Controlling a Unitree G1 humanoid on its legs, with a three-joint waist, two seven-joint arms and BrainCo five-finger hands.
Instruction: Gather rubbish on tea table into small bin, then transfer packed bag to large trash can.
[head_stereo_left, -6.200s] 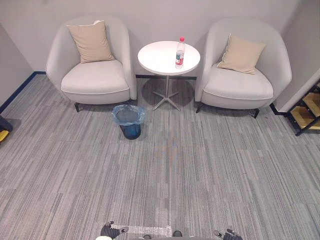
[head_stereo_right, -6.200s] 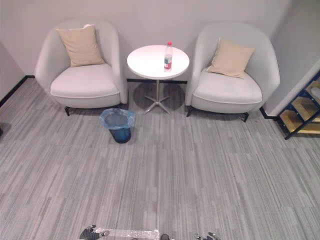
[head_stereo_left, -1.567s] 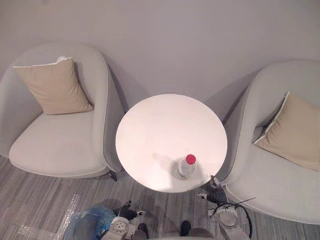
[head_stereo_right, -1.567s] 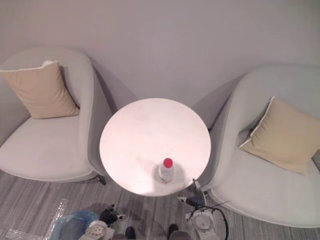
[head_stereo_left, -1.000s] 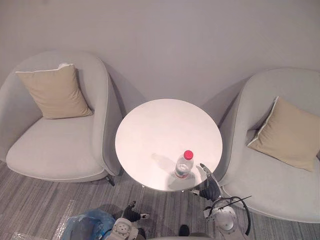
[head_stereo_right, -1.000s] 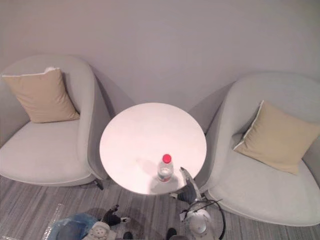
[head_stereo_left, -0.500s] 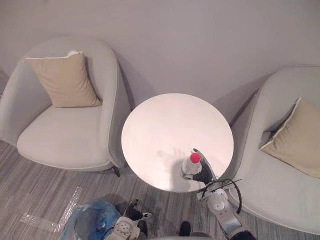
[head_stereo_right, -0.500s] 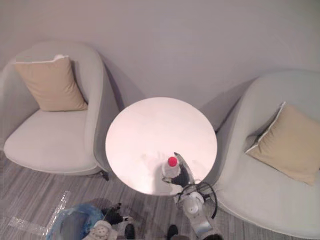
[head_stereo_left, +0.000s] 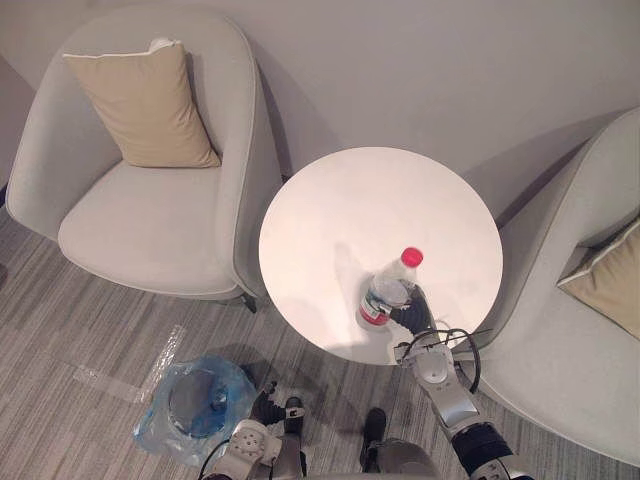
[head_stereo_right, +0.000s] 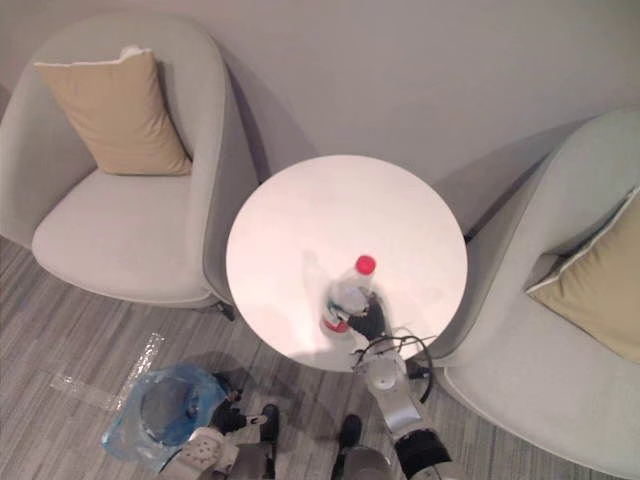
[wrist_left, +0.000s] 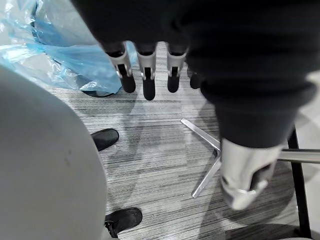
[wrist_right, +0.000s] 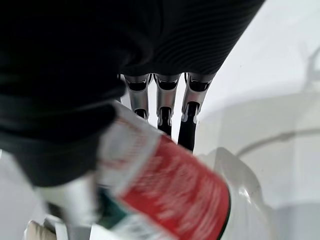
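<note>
A clear water bottle (head_stereo_left: 386, 293) with a red cap and red label leans tilted near the front edge of the round white tea table (head_stereo_left: 340, 215). My right hand (head_stereo_left: 412, 314) is at its lower part, fingers and thumb curled round it; the right wrist view has the labelled bottle (wrist_right: 170, 192) lying against the palm, with the fingers (wrist_right: 162, 107) behind it. A small bin lined with a blue bag (head_stereo_left: 193, 404) stands on the carpet left of the table. My left hand (head_stereo_right: 226, 417) hangs low beside the bin, its fingers (wrist_left: 147, 75) straight, holding nothing.
A grey armchair (head_stereo_left: 140, 215) with a tan cushion (head_stereo_left: 143, 100) stands left of the table, and another armchair (head_stereo_left: 590, 340) stands to the right. The table's metal foot (wrist_left: 204, 150) spreads over the striped carpet. A strip of clear tape (head_stereo_left: 130, 375) lies on the floor near the bin.
The view has shifted as the camera moved. My right hand has reached the bottle and curled its fingers round it. The bottle has gone from upright to tilted.
</note>
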